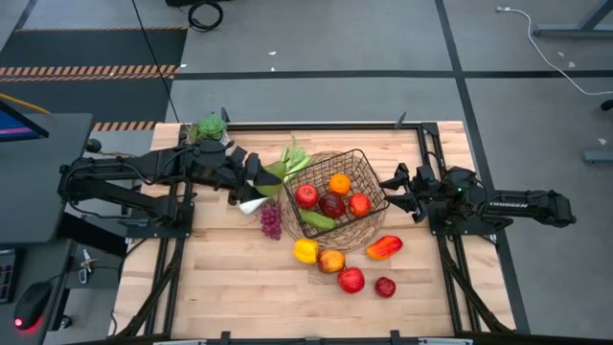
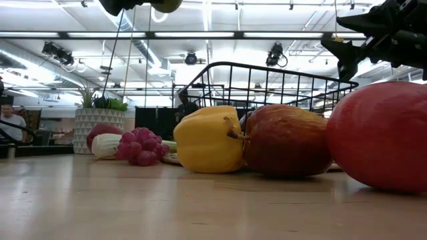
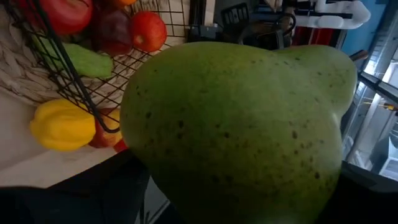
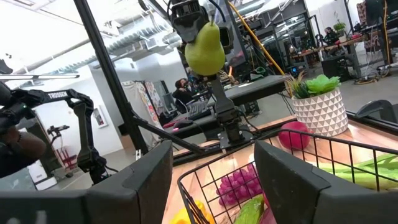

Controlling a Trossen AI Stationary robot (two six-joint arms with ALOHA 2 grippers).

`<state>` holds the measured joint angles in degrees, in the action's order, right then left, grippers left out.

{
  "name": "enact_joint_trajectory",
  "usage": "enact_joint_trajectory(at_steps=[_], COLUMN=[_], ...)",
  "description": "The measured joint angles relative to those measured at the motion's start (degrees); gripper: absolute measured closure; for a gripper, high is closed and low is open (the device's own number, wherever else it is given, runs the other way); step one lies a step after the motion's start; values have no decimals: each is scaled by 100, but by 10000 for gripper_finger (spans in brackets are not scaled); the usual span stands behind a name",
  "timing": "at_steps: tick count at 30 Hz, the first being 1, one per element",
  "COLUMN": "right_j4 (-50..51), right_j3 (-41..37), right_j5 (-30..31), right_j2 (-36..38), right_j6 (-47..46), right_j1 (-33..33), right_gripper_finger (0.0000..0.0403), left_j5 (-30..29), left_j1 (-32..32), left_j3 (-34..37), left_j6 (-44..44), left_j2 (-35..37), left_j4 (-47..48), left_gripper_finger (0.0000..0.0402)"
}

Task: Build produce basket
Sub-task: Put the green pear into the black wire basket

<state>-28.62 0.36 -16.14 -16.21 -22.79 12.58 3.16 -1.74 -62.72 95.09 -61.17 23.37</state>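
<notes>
Found the left end effector [image 1: 254, 172] clamped on a green pear [image 4: 205, 46], raised well clear of the desk [image 1: 239, 287]. Found the right end effector [image 1: 391, 184] parted and empty, hovering just above the rim on the far side of the basket [image 1: 362, 153].

Judged the step in hand as carrying the pear across and lowering it into the basket. Needed, to do it well: a firm hold on the smooth, rounded pear throughout the carry; enough height to pass over the near wire rim without clipping it; a descent over a free gap among the apples [image 1: 306, 195] and orange [image 1: 339, 183] already inside; release only once low, to avoid bruising or a bounce out.

Placed the basket beside the left end effector and below it, toward the right arm, near but not beneath it. Placed the grapes [image 1: 272, 220] and yellow pepper [image 1: 306, 251] lower down on the desk, outside the basket.
</notes>
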Motion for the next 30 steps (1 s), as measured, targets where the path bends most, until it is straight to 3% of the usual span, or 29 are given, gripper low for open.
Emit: enact_joint_trajectory(at_steps=[14, 16, 20, 23, 30], right_j4=[0, 0, 0, 0, 2], right_j3=[2, 1, 2, 2, 1], right_j5=[2, 1, 2, 2, 4], right_j2=[-1, -2, 0, -1, -3], right_j6=[0, 0, 0, 0, 0], right_j1=[1, 2, 0, 1, 1], right_gripper_finger=[172, 172, 172, 172, 172], left_j5=[-206, -293, -599, -901, -913], left_j1=[-20, -33, -33, -24, -115], left_j3=[0, 1, 4, -28, 2], left_j6=[-2080, -2755, -5114, -6342, -6909], left_j2=[0, -1, -87, -204, -1235], left_j4=[-24, 9, -13, -357, -153], left_gripper_finger=[56, 56, 56, 56, 56])
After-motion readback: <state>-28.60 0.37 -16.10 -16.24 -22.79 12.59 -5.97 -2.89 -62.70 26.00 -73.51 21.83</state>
